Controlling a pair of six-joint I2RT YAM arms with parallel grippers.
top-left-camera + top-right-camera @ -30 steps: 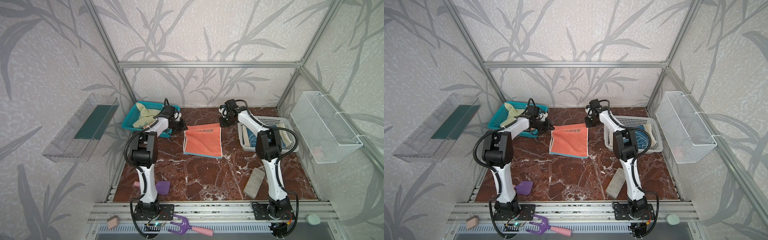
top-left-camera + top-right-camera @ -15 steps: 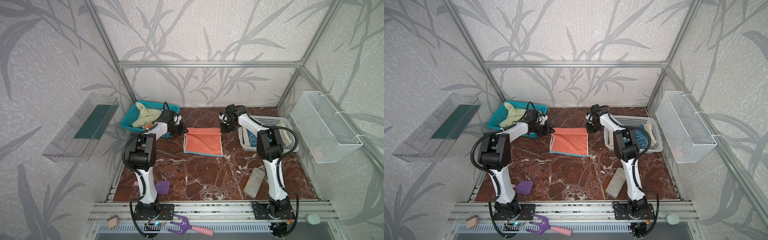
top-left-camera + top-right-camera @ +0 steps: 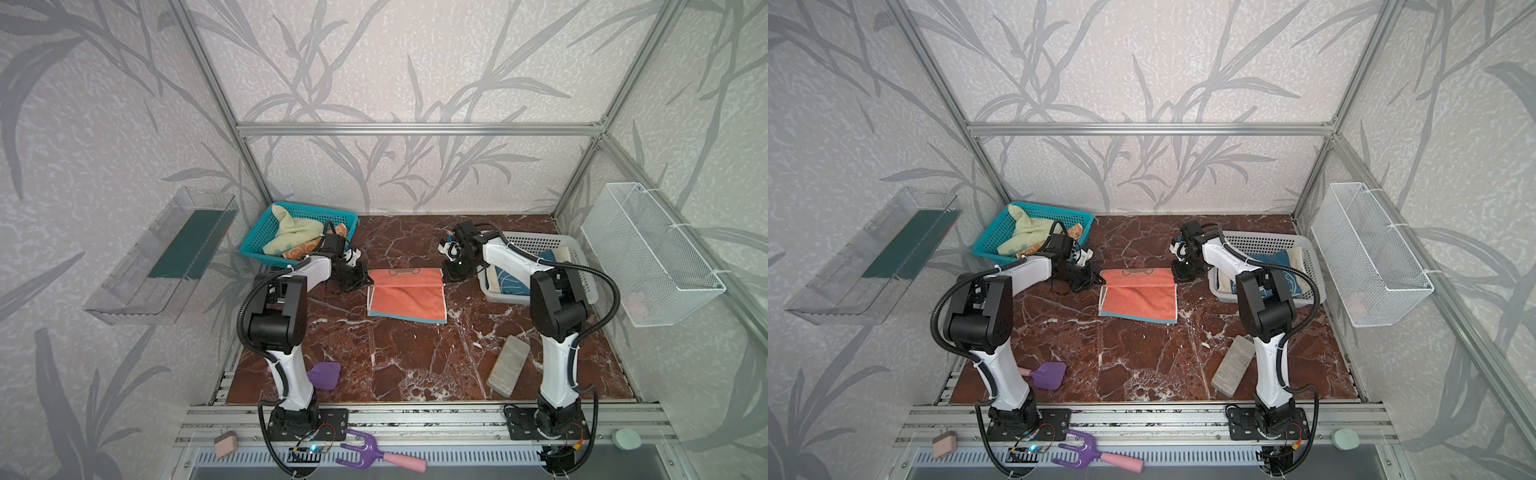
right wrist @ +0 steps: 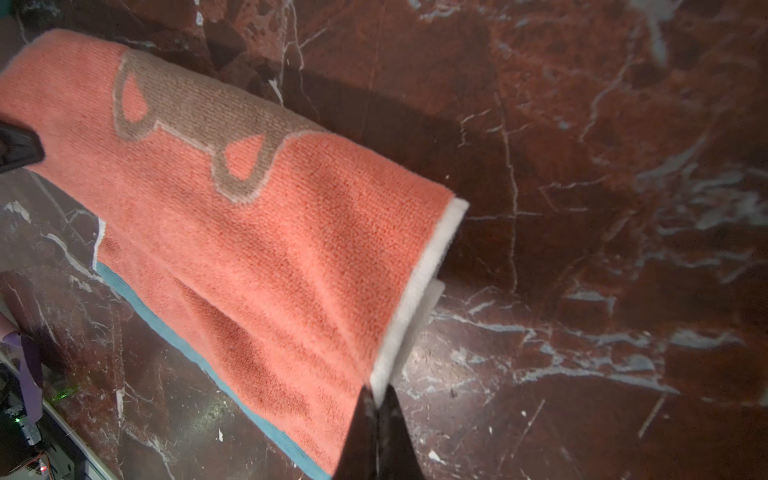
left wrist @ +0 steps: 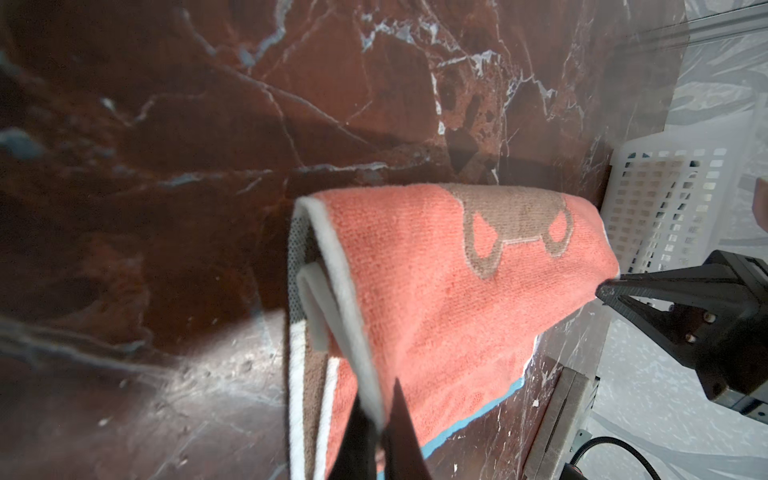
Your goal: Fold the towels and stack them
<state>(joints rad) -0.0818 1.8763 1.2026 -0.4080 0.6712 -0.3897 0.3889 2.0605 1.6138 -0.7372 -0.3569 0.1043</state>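
FOLD | left tool (image 5: pixel 377 399) and right tool (image 4: pixel 377 395) each clamped on a towel (image 3: pixel 405 297) corner, mid desk (image 3: pixel 415 357); raised edge runs tool to tool, crosswise | free hem lies frontward; arms equally near

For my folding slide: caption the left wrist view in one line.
Left gripper and right gripper each pinch a corner of the salmon towel, doubled over above the marble table.

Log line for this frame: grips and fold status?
left gripper: shut on salmon towel | right gripper: shut on salmon towel | fold: doubled over, unreleased
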